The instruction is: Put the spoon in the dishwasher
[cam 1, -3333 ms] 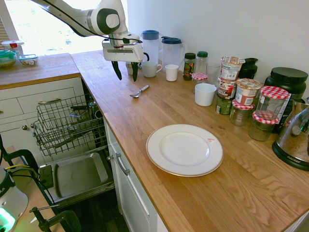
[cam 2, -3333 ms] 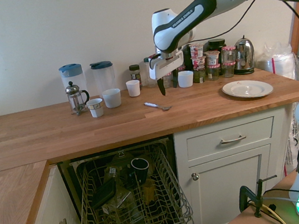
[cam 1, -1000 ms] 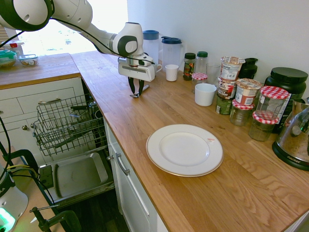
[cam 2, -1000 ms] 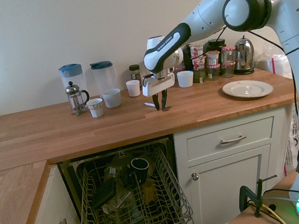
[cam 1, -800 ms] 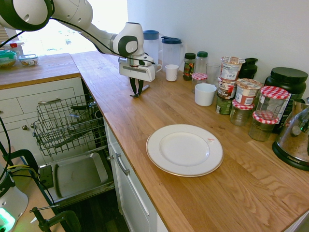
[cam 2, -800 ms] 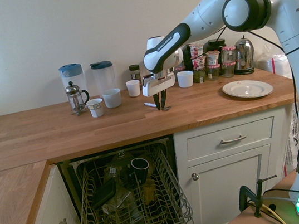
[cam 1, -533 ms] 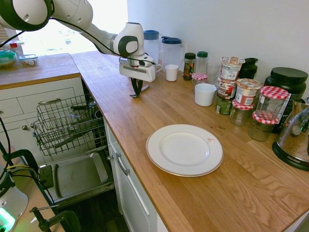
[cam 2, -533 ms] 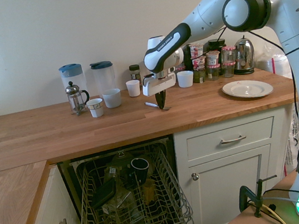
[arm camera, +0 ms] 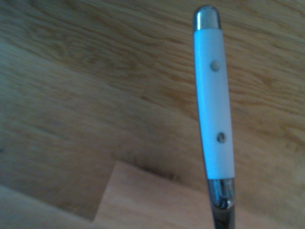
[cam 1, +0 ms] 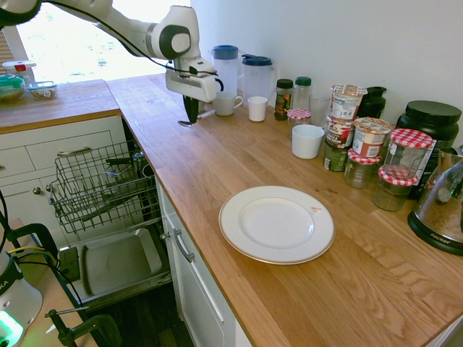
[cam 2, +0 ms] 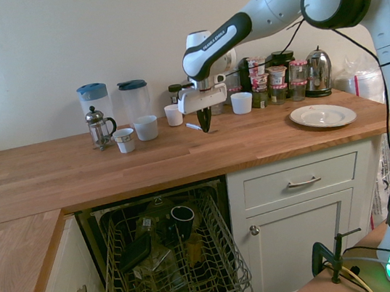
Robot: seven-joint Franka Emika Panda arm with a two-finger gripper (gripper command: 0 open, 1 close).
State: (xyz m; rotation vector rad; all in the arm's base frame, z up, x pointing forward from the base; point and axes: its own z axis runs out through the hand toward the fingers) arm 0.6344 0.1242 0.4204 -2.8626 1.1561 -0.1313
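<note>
1. Gripper [cam 1: 189, 118] first: I see the two dark fingers pressed together on the spoon [cam 2: 193, 126], pinching it clear of the wooden counter [cam 1: 239, 163], with the handle poking out sideways from between them.
2. From the wrist camera I get a slim white handle with two rivets and a shiny metal end [arm camera: 213, 105] over the wood grain. I take that to be the spoon's handle, though the bowl end is too small in the wide shots for me to confirm where exactly the pinch sits.
3. My main worry is the spoon pivoting or sliding out: smooth metal held on a narrow part, so a quick swing could let it rotate in the pinch.
4. Below the gripper and off past the counter edge sits the dishwasher [cam 2: 172, 263], its wire rack pulled out and already holding a dark mug and other pieces. A drop from too high could bounce off those or fall through the wires.
5. Just behind the gripper stand a white mug [cam 1: 223, 103] and the jugs [cam 1: 226, 69]; a wide turn of the wrist might clip them.
</note>
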